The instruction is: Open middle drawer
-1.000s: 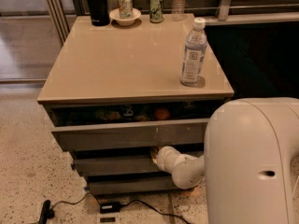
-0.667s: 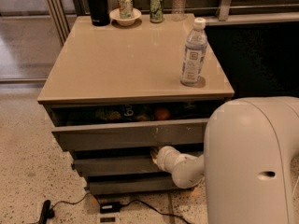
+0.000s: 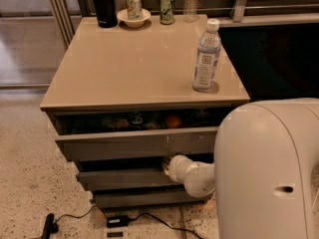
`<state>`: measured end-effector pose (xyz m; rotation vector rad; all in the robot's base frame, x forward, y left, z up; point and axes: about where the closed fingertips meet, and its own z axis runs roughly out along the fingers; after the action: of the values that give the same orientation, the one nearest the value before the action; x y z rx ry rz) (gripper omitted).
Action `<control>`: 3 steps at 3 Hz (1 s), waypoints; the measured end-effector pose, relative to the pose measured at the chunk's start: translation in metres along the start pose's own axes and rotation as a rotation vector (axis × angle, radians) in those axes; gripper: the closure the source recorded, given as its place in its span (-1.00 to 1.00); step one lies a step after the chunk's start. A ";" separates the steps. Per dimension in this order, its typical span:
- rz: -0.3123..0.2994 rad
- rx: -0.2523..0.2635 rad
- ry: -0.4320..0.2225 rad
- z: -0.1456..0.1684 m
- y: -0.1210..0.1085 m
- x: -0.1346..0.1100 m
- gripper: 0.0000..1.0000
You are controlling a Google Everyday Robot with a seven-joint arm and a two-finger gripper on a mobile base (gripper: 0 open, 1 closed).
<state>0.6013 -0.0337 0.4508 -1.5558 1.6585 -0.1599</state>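
The middle drawer (image 3: pixel 124 179) is the plain grey front between the wide top front (image 3: pixel 134 143) and the narrow lowest front (image 3: pixel 142 198). It stands out a little from the cabinet, with a dark gap above it. My gripper (image 3: pixel 167 166) reaches in from the right at the upper edge of the middle drawer, near its right half. Its white wrist and arm (image 3: pixel 192 176) cover the drawer's right end. The fingers are hidden in the dark gap.
The top drawer stands partly open with snacks and an orange fruit (image 3: pixel 173 121) inside. On the beige cabinet top (image 3: pixel 124 68) stand a water bottle (image 3: pixel 206 56), a black flask (image 3: pixel 103 4), two cans and a bowl (image 3: pixel 133 18). A black cable (image 3: pixel 119 220) lies on the floor.
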 end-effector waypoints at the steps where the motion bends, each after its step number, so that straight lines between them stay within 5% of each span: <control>1: -0.010 -0.031 0.017 -0.004 0.002 0.002 1.00; 3: -0.024 -0.116 0.050 -0.010 0.008 0.006 1.00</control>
<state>0.5895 -0.0413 0.4501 -1.6706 1.7150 -0.1178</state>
